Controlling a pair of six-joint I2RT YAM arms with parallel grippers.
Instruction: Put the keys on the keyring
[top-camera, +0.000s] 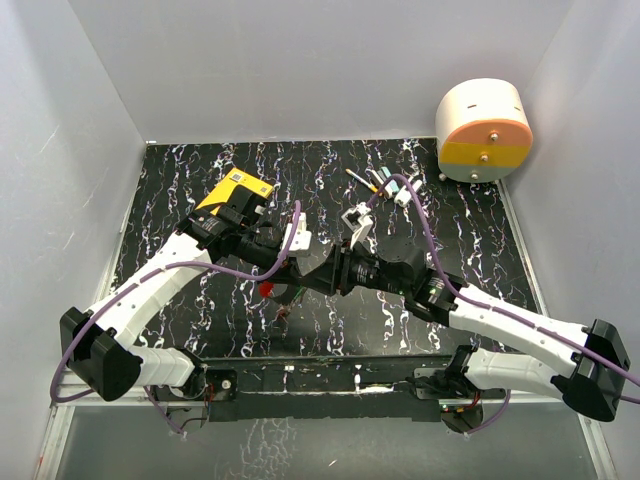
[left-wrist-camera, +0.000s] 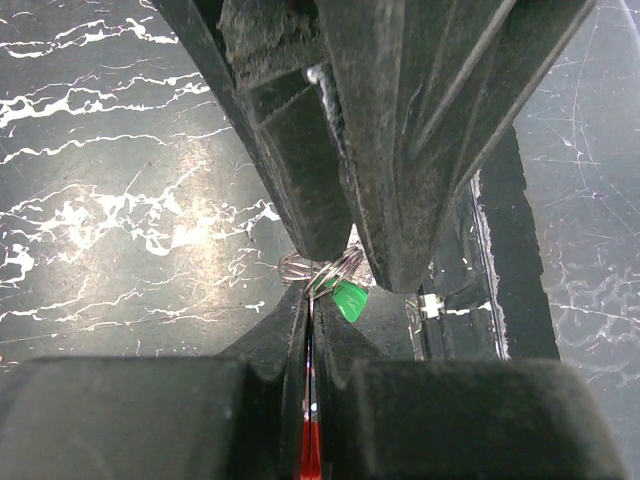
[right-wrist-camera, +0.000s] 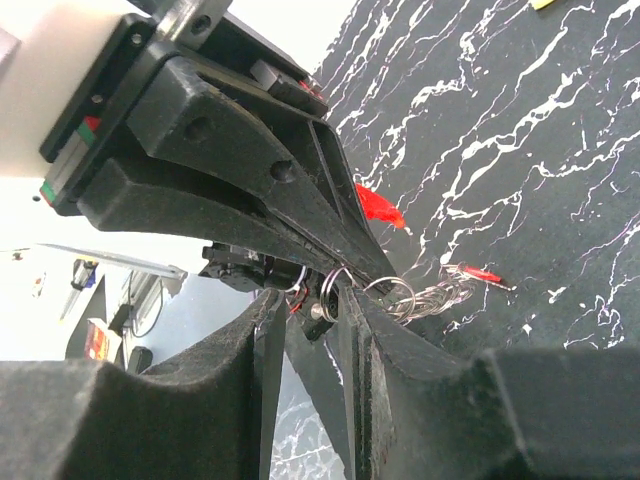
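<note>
Both arms meet over the middle of the black marbled table (top-camera: 180, 330). My left gripper (top-camera: 298, 276) (left-wrist-camera: 312, 300) is shut on a red key (left-wrist-camera: 311, 445), whose red head shows in the top view (top-camera: 267, 290) and the right wrist view (right-wrist-camera: 378, 207). The key's tip touches the silver keyring (left-wrist-camera: 322, 270) (right-wrist-camera: 335, 285), which carries a small green piece (left-wrist-camera: 350, 299). My right gripper (top-camera: 322, 278) (right-wrist-camera: 310, 300) has the keyring between its fingertips, with the jaws still part open. A small red piece hangs beside a tangle of wire rings (right-wrist-camera: 430, 297).
A yellow box (top-camera: 236, 190) sits behind the left wrist. Pens and markers (top-camera: 385, 185) lie at the back centre. A white and orange round container (top-camera: 484, 130) stands at the back right corner. Grey walls close in the table.
</note>
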